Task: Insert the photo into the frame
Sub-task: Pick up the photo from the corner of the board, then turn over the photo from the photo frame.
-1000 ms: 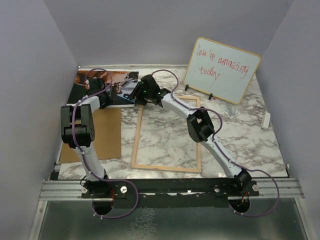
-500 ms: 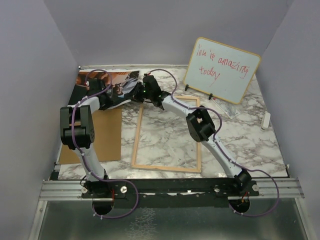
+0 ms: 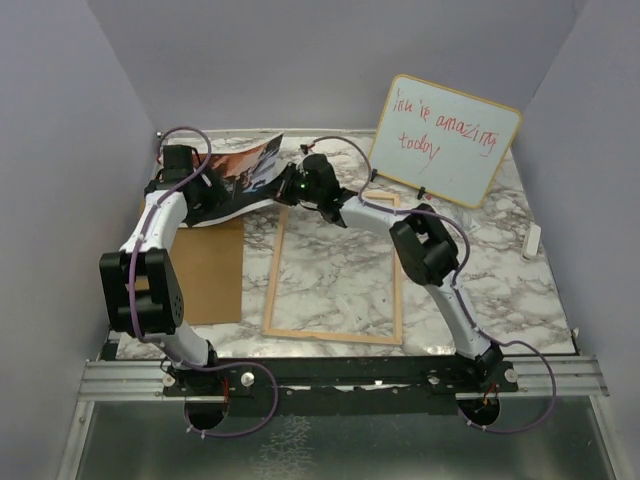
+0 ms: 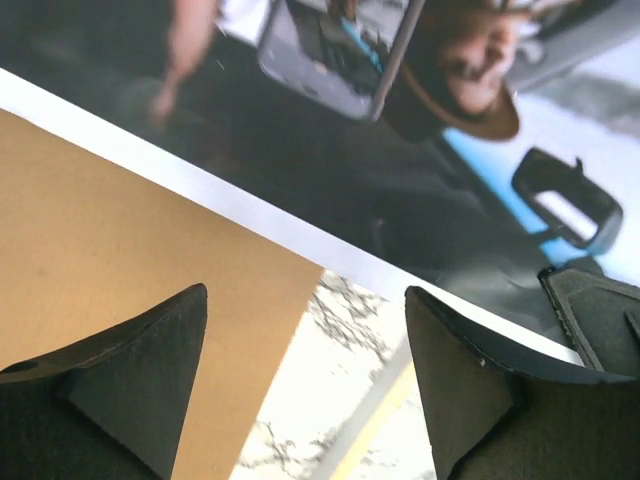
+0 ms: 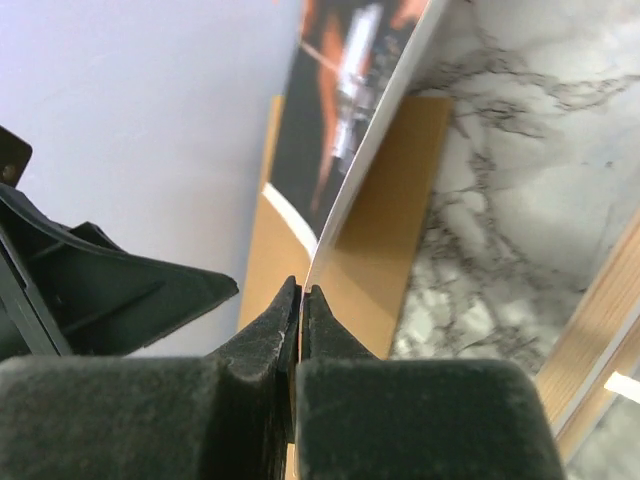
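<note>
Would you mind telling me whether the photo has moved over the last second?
Yes. The photo has lifted at its right edge off the table and shifted toward the whiteboard, pinched by the right gripper.

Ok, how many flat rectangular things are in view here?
4: the photo, pinched by the right gripper, far left; the brown backing board partly beneath it; the frame flat at centre; the whiteboard propped far right. None looks hidden.
</note>
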Controlling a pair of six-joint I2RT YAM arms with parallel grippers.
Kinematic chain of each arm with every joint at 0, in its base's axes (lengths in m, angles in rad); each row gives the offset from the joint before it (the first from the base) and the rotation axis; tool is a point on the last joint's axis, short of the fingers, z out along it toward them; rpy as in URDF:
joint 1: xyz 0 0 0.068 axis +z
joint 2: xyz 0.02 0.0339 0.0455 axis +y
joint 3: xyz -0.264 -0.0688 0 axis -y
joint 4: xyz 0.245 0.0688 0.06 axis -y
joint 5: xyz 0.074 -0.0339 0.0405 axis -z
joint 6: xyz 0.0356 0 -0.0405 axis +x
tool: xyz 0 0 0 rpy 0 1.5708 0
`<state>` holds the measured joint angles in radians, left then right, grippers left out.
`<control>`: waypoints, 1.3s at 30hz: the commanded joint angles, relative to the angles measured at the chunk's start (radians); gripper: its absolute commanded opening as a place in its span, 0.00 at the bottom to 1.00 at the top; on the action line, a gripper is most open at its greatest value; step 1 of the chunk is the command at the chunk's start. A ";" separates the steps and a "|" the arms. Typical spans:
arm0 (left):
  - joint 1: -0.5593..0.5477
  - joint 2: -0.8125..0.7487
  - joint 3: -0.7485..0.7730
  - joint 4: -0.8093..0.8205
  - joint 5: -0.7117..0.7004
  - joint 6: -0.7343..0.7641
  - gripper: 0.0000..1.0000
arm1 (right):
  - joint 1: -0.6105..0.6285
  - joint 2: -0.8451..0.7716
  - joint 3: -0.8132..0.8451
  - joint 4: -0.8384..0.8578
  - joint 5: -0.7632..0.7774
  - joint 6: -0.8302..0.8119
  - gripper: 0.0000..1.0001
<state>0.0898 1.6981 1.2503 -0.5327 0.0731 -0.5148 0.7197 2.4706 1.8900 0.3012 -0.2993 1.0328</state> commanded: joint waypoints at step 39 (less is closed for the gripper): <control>-0.517 -0.550 -0.311 0.256 0.247 0.460 0.86 | -0.324 -0.920 -0.954 -0.613 -0.221 -0.440 0.01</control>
<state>-0.3367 1.1400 0.9646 -0.3962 0.2932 -0.1513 0.4389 1.5288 0.8986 -0.2211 -0.4625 0.6739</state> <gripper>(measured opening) 0.858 0.005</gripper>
